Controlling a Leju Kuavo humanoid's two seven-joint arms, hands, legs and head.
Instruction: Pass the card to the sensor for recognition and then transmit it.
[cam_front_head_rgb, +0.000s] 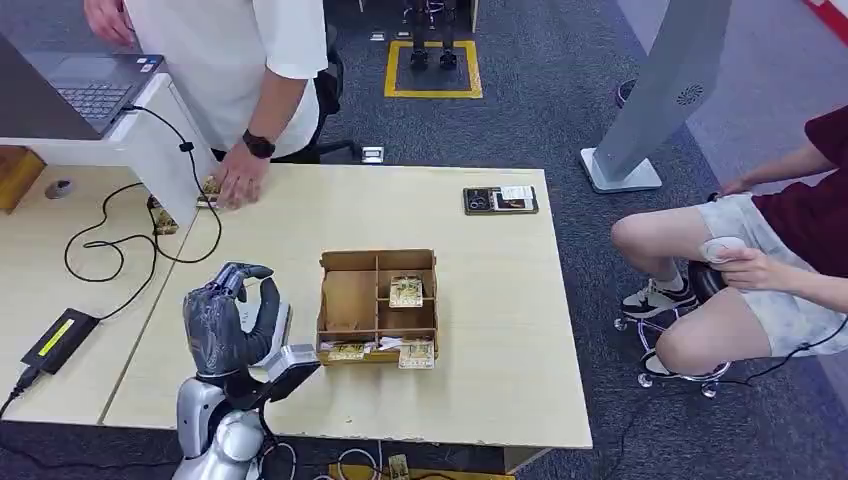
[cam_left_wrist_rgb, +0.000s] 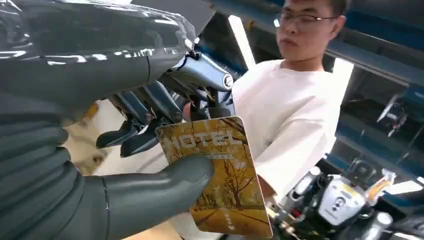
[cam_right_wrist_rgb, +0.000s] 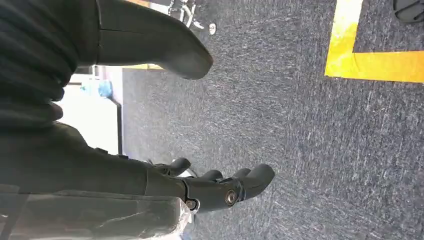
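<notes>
The left hand pinches a hotel card above the surface. Keep the card flat toward the sensor. The right hand hangs empty, fingers apart.

Glossy printed card (plastic, apparently); matt rubbery left hand; brown cardboard tray on smooth pale wood-look table; rough carpet.

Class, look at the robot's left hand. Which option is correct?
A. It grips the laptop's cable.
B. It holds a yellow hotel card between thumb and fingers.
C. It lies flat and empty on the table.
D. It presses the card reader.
B: in the left wrist view the left hand pinches the hotel card under its thumb.
</notes>
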